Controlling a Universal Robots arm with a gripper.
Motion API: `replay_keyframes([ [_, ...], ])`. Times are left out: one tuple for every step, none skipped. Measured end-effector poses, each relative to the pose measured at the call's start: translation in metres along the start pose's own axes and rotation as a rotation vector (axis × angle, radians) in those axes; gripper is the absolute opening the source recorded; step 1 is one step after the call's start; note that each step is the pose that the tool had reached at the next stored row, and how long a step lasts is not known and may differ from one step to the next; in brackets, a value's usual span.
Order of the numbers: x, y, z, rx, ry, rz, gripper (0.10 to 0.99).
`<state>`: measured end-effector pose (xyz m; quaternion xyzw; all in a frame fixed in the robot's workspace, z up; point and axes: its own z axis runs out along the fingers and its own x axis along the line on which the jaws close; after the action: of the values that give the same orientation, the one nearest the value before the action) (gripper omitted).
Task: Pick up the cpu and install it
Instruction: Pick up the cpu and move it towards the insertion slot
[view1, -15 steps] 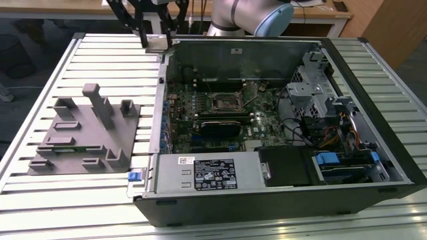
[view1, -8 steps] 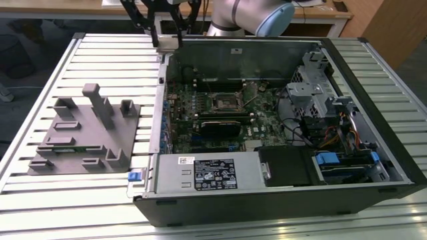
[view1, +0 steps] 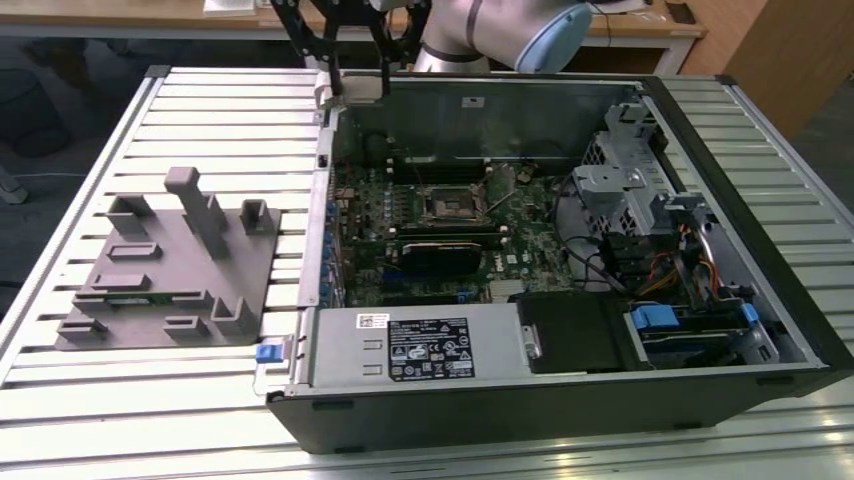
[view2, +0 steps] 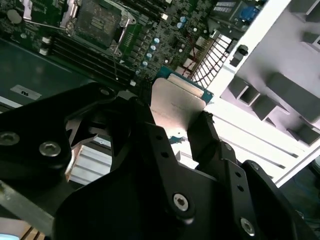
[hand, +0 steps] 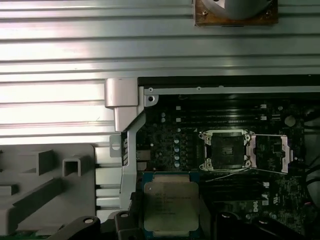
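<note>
Pinches cpu (view2: 176, 100) by two opposite edges with fingers (view2: 202, 137). Holds it at upper centre of exterior view, above upper-left corner of open computer case (view1: 561, 410). Leaves socket (hand: 223, 148) open, empty. Looks light, stiff, fragile underneath, smooth-topped; best gripped by edges.

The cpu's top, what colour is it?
Pale silver, blue-green rimmed; the cpu shows best in the first wrist view.
</note>
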<state>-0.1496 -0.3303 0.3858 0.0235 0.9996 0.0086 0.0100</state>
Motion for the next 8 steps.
replay_keyframes([
  [-0.0029,0.0001,0.0001,0.0,0.0,0.0,0.533],
  [-0.0056,0.0003,0.0002,0.0,0.0001,0.0,0.533],
  [-0.0081,0.0004,0.0004,0.0,0.0,0.0,0.533],
  [-0.0105,0.0005,0.0005,0.0,0.0,0.0,0.533],
  [-0.0131,0.0006,0.0006,0.0,0.0,0.0,0.533],
  [-0.0156,0.0007,0.0007,0.0,0.0,0.0,0.533],
  [-0.0181,0.0009,0.0008,0.0,0.0,0.0,0.533],
  [-0.0209,0.001,0.0009,0.0,0.0001,0.0,0.533],
])
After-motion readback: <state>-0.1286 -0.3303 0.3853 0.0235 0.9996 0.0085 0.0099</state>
